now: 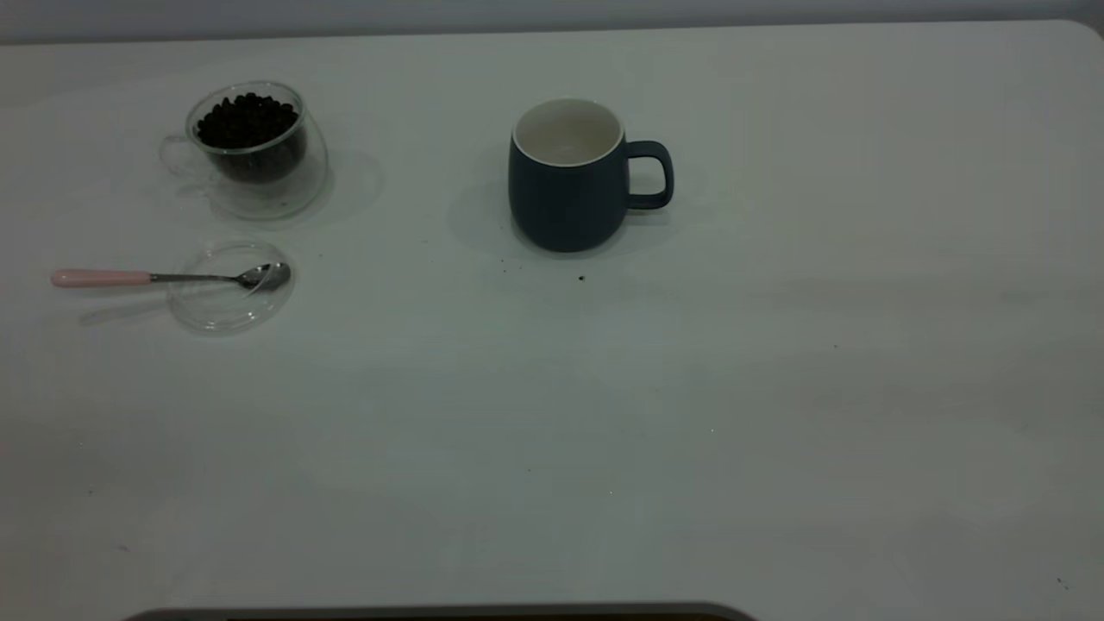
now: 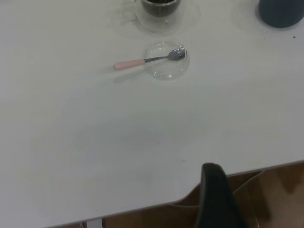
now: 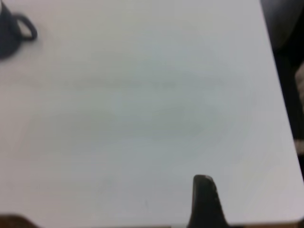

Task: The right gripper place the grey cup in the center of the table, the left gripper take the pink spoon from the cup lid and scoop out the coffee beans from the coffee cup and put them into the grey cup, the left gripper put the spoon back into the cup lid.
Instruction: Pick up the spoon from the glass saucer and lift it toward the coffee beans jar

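Note:
The grey cup (image 1: 569, 172) stands upright and empty near the middle of the table (image 1: 690, 431), handle to the right. The coffee cup (image 1: 250, 147), heaped with coffee beans (image 1: 246, 121), stands at the far left. In front of it lies the cup lid (image 1: 231, 289), with the pink spoon (image 1: 164, 278) resting its bowl in the lid and its handle pointing left. Neither arm shows in the exterior view. The left gripper (image 2: 216, 199) hangs over the table's near edge, far from the spoon (image 2: 147, 61) and lid (image 2: 167, 64). The right gripper (image 3: 204, 202) is at the near right edge, far from the grey cup (image 3: 9, 28).
A few dark specks (image 1: 581, 278) lie on the table just in front of the grey cup. A dark curved edge (image 1: 431, 614) shows at the table's near side. The table's right edge and the floor beyond show in the right wrist view (image 3: 280, 95).

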You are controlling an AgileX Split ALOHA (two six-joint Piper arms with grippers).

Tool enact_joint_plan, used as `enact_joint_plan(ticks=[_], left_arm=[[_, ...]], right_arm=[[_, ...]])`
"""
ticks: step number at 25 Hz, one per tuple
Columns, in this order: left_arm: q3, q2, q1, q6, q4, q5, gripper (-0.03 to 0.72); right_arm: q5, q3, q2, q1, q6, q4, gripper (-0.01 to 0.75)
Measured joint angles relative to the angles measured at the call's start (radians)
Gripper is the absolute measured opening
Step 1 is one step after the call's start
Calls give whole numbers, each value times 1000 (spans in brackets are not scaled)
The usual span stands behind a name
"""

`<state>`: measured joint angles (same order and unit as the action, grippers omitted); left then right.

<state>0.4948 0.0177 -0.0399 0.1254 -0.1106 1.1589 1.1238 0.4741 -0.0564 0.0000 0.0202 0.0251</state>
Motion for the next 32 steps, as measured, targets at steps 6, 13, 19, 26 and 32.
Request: enact_joint_plan(ticks=[6, 13, 19, 26, 32], left_arm=[[0, 0, 0, 0, 0, 0, 496], [0, 0, 0, 0, 0, 0, 496], [0, 0, 0, 0, 0, 0, 496], [0, 0, 0, 0, -1, -11, 496], [6, -40, 0, -102, -11, -90, 454]], right_arm=[[7, -2, 23, -1, 0, -3, 531], [6, -2, 23, -1, 0, -6, 531], [6, -2, 23, -1, 0, -6, 531], [5, -2, 23, -1, 0, -6, 531], [5, -2, 23, -1, 0, -6, 531]])
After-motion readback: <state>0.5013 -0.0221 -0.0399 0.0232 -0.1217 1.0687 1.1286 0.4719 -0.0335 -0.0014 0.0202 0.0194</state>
